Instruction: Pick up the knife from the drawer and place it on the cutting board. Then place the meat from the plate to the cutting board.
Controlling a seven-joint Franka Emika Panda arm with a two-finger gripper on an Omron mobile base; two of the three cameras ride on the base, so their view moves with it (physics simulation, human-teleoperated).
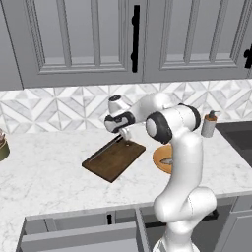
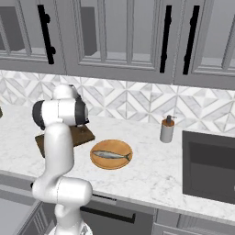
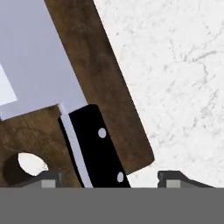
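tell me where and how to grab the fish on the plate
Grip the fish across its body, near the middle, coming straight down from above. It lies flat along the middle of the shallow plate, long and thin, so its narrow width probably fits between the fingers, while its length would not. The low rim leaves little room for a side approach. The soap bottle stands well clear.

Claw [image 3: 109, 178] low, fingers spread wide
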